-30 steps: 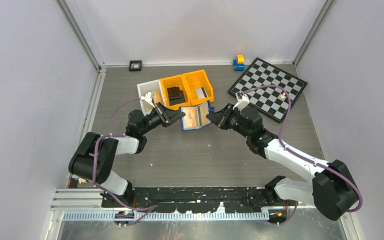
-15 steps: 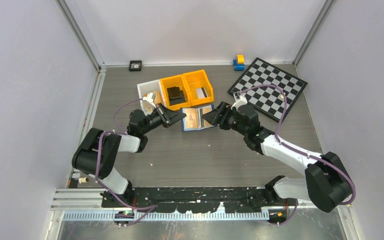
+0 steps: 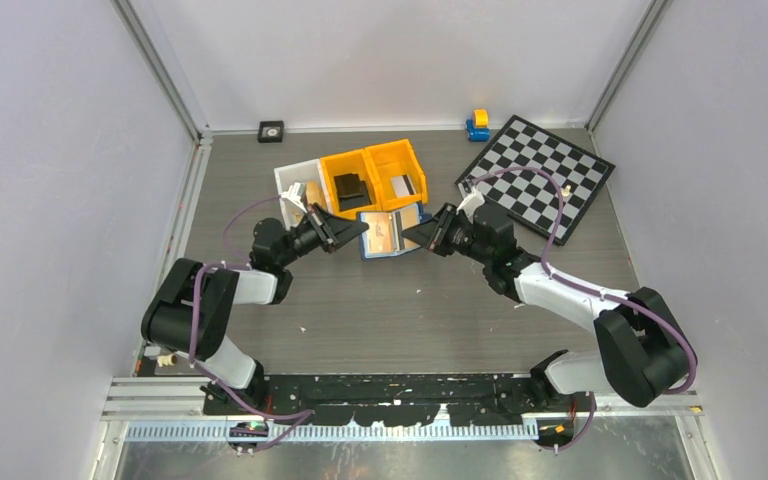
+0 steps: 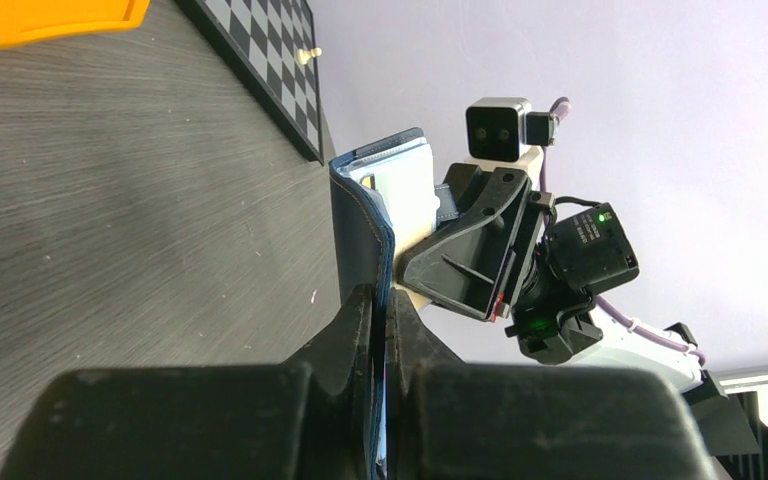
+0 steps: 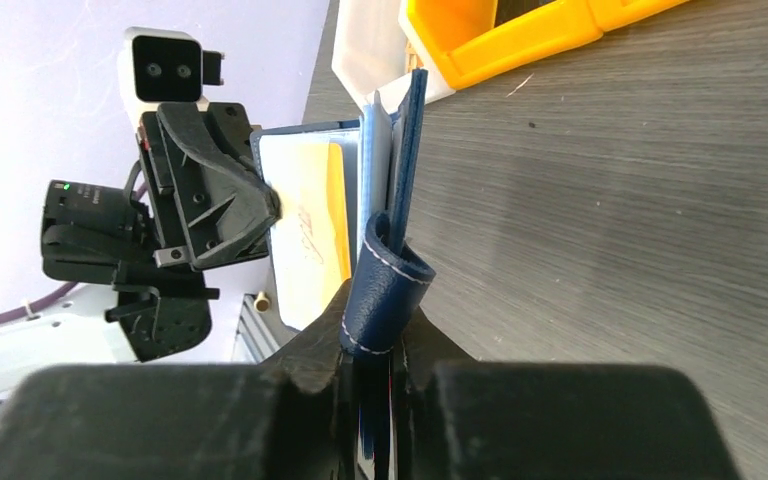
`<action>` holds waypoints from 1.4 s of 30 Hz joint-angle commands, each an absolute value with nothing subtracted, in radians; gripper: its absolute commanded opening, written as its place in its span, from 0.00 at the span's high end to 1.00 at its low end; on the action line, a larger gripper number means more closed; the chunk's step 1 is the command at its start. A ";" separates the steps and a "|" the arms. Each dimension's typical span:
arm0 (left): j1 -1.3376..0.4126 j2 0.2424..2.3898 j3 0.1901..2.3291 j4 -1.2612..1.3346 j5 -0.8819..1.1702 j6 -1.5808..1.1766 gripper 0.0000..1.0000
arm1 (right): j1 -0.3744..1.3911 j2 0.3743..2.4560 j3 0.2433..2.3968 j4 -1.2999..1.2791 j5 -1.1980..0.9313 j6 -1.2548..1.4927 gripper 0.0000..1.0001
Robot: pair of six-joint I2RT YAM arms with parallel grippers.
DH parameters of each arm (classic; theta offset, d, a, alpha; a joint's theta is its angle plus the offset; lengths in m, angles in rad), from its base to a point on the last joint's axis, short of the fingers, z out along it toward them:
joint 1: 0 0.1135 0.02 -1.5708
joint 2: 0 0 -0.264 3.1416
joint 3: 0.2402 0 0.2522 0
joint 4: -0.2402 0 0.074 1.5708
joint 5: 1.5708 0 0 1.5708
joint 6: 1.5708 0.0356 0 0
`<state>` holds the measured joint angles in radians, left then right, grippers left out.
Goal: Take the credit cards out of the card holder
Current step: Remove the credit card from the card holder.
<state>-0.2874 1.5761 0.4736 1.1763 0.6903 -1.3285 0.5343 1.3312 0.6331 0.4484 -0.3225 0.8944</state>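
Orange bins [image 3: 368,160], white bin [image 3: 284,178], chessboard [image 3: 540,172], blue-yellow toy [image 3: 478,125]

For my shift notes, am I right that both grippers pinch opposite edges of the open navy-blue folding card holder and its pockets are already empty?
Not quite: the pockets are not empty. The right wrist view shows a tan rectangular card sitting in the navy-blue folding card holder. The left gripper and right gripper do pinch its opposite edges.

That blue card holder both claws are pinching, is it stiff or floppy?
Likely floppy: the snap tab on the card holder curls over where the right claw pinches it. It probably hinges easily, spread open between that and the left claw. The tan card inside lies flat, so seems stiffer.
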 commanded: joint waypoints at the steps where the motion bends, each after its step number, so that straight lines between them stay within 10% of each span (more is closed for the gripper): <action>1: -0.271 1.543 0.503 1.229 0.714 -1.333 1.00 | 0.525 1.315 0.644 0.527 -0.344 0.905 0.91; 6: -0.270 1.541 0.506 1.213 0.717 -1.324 1.00 | 0.521 1.294 0.640 0.503 -0.323 0.892 0.88; 10: -0.269 1.543 0.507 1.229 0.720 -1.335 1.00 | 0.514 1.270 0.671 0.324 -0.181 0.858 0.50; 13: -0.268 1.535 0.507 1.198 0.718 -1.319 1.00 | 0.512 1.222 0.689 0.194 -0.052 0.809 0.39; 42: -0.276 1.503 0.532 1.025 0.711 -1.251 1.00 | 0.517 1.269 0.637 0.521 -0.351 0.758 0.45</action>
<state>-0.2745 1.5177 0.4858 0.9905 0.7002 -1.2655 0.5148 1.2392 0.6376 0.3542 -0.2432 0.7368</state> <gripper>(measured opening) 0.027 0.563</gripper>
